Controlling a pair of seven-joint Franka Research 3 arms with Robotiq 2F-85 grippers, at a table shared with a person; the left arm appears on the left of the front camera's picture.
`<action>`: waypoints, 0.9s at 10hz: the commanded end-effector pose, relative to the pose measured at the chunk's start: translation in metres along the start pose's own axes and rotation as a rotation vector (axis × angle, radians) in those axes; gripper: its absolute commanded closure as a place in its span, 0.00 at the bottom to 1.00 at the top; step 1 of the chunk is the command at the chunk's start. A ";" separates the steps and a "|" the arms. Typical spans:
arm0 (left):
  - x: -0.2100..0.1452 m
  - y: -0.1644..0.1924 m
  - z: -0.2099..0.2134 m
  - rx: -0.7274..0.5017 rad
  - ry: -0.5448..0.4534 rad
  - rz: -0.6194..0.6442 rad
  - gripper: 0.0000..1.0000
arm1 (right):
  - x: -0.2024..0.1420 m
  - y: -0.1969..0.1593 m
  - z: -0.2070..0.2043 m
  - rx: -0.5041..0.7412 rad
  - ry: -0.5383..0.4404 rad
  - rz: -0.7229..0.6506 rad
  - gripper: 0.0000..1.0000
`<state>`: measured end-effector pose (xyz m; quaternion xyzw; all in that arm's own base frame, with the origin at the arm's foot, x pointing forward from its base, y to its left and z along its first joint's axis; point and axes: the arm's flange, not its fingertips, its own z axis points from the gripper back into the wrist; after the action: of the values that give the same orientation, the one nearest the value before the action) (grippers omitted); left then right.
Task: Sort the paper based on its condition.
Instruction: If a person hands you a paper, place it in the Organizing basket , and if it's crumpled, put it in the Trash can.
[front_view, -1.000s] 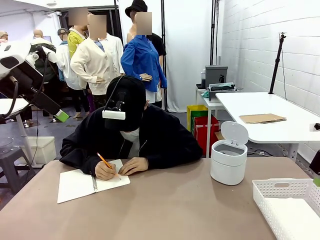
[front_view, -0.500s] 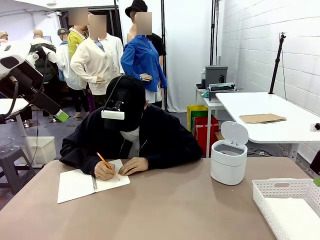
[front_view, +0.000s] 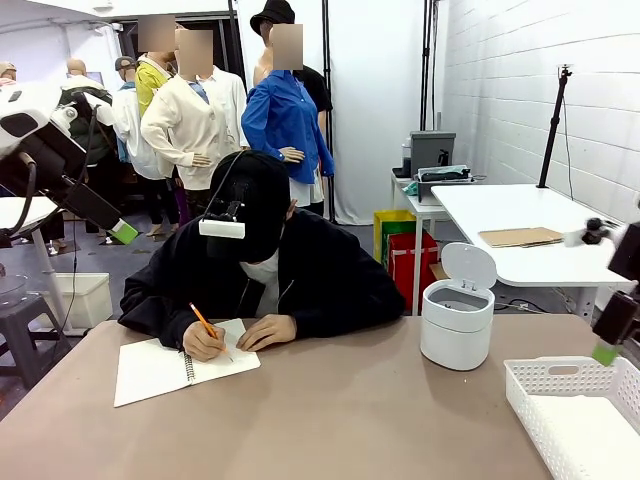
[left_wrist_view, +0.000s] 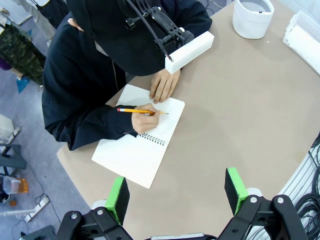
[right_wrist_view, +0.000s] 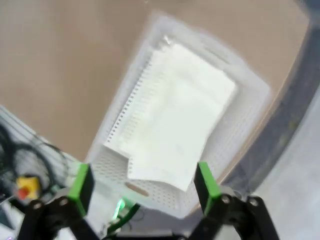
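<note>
Brown bench (front_view: 350, 420): our left end effector (left_wrist_view: 175, 176) and right end effector (right_wrist_view: 144, 167) are spread wide, empty; sorting unstarted, next we grasp thin white paper sheets (right_wrist_view: 180, 120).

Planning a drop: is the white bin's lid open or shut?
Open: the white bin has its lid standing upright behind the rim, inside exposed.

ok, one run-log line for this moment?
left gripper: open, empty, raised above table | right gripper: open, empty, above basket | paper: in basket | person: writing in notebook with pencil
</note>
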<state>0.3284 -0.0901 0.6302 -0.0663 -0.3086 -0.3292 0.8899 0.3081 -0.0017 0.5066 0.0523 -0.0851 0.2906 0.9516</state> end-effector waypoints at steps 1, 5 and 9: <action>0.000 0.000 0.000 0.005 0.001 0.001 0.00 | 0.022 0.033 0.006 0.072 -0.041 0.181 0.00; 0.000 0.000 0.000 0.005 0.001 0.001 0.00 | 0.093 0.082 0.032 0.097 -0.208 0.372 0.00; 0.000 0.000 0.000 0.005 0.001 0.001 0.00 | 0.150 0.133 0.057 0.092 -0.443 0.420 0.00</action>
<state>0.3284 -0.0902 0.6301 -0.0663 -0.3086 -0.3293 0.8899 0.3399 0.1716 0.5980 0.1203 -0.2562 0.4689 0.8367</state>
